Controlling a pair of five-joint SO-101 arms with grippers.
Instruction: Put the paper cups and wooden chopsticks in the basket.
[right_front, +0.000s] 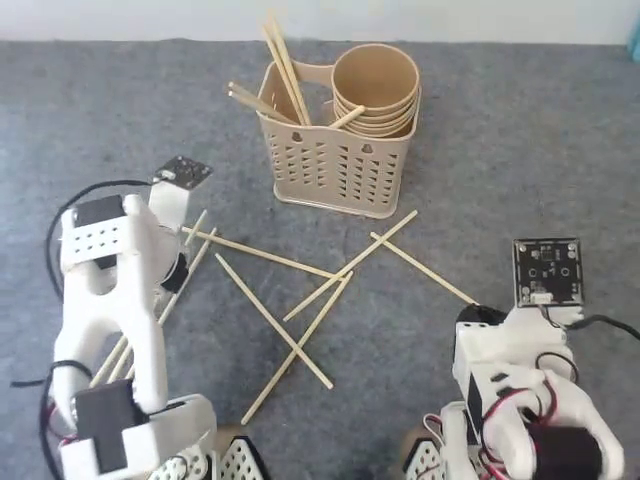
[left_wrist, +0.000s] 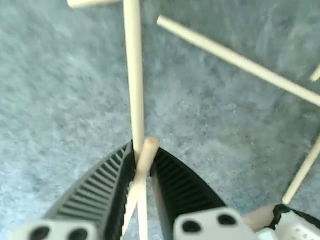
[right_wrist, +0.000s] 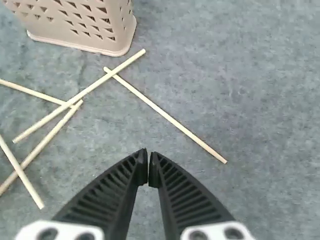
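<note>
We see a pair of chopsticks (left_wrist: 135, 100) caught between the fingers of our left gripper (left_wrist: 142, 162), which pinch narrowly around them over the grey carpet (left_wrist: 60, 100). More loose chopsticks (right_front: 272, 320) lie crossed on the carpet between the arms. Beyond them the basket (right_front: 335, 170) holds stacked paper cups (right_front: 375, 80) and several leaning sticks (right_front: 282, 62). Our right gripper (right_wrist: 148, 170) hovers with fingers pressed together, holding nothing

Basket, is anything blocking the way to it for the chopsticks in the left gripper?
Nothing upright stands between. The left gripper pinches chopsticks; only loose chopsticks lie flat on the carpet before the basket. Inside, stacked cups fill one side.
</note>
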